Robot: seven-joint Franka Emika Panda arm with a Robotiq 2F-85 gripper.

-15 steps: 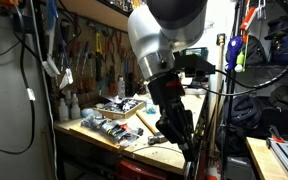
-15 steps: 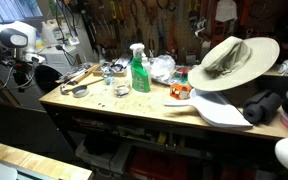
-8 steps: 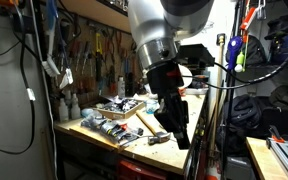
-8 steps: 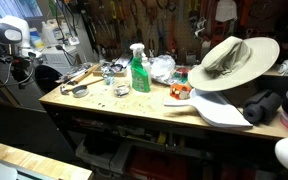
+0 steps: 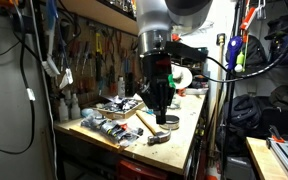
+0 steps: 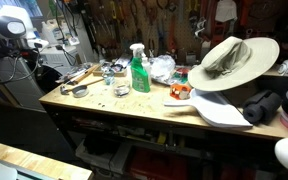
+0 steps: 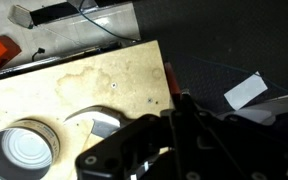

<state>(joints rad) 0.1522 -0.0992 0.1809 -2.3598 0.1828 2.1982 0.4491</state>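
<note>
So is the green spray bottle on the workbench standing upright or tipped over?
Upright. In an exterior view the green spray bottle stands on its base on the workbench, with its trigger head on top.

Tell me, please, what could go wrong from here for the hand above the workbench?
1. The hand hangs low over the end of the workbench, close to the open tin can; a sideways move could knock the can off the edge.
2. Black cables hang close beside it and could snag.
</note>
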